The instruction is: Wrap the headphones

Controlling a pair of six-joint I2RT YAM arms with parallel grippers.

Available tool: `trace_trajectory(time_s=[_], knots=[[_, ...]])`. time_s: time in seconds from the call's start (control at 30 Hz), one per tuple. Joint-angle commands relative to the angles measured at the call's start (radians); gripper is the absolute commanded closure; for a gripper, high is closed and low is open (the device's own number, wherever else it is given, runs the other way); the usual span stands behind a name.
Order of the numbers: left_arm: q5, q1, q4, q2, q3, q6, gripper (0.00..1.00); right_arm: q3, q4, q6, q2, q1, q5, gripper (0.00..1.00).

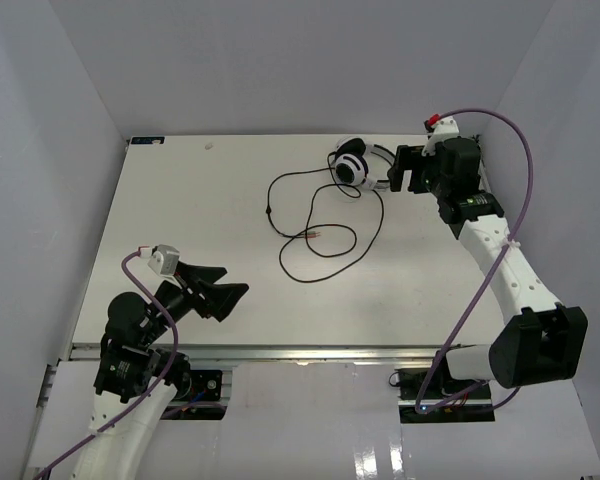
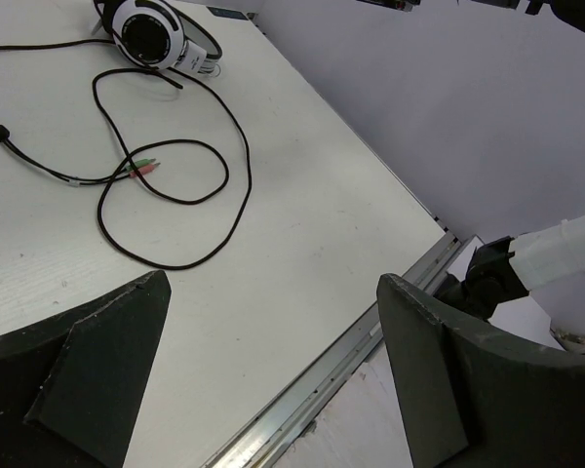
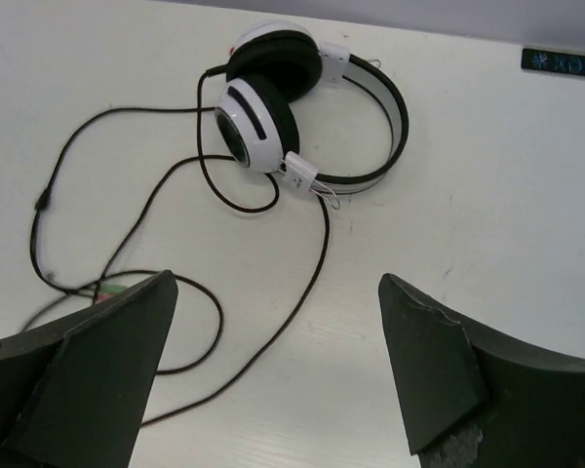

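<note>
The white headphones with black ear pads lie at the far middle of the table; they show in the right wrist view and the left wrist view. Their thin black cord sprawls in loose loops toward the table's middle, ending in pink and green plugs. My right gripper is open and empty just right of the headphones, above the table. My left gripper is open and empty near the front left, far from the cord.
The white table has a metal rail along its front edge. Pale walls enclose the back and sides. A purple robot cable arcs over the right arm.
</note>
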Motion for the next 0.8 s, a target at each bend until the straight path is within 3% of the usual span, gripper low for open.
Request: trace_trajectory(time_s=[0.0,0.07,0.23,0.3,0.43,0.5,0.63,0.7,0.77], knots=[[0.009,-0.002,0.012,-0.005,-0.006,0.001,0.02,-0.035,-0.008,-0.328,0.046,-0.018,-0.269,0.10],[0.005,-0.002,0.012,-0.016,-0.008,-0.002,0.02,-0.016,-0.027,-0.452,0.097,-0.050,-0.490,0.10],[0.003,-0.002,0.011,-0.018,-0.008,-0.002,0.02,0.254,-0.061,-0.289,0.411,-0.117,-0.466,0.03],[0.005,-0.002,0.012,-0.014,-0.008,-0.002,0.02,0.380,-0.044,-0.197,0.530,-0.124,-0.381,0.02],[0.010,-0.002,0.011,-0.006,-0.006,-0.002,0.02,0.440,0.070,-0.119,0.598,-0.081,-0.144,0.05],[0.011,-0.002,0.012,-0.005,-0.006,-0.002,0.02,0.521,-0.028,-0.108,0.679,-0.054,-0.030,0.07],[0.007,-0.002,0.012,-0.012,-0.008,-0.002,0.02,0.451,0.074,-0.143,0.667,-0.017,0.059,0.07],[0.006,-0.002,0.014,-0.014,-0.009,-0.002,0.02,0.487,0.050,-0.132,0.708,-0.004,0.125,0.06],[0.014,-0.002,0.015,-0.003,-0.008,-0.001,0.02,0.587,0.018,-0.041,0.792,0.003,0.288,0.01]])
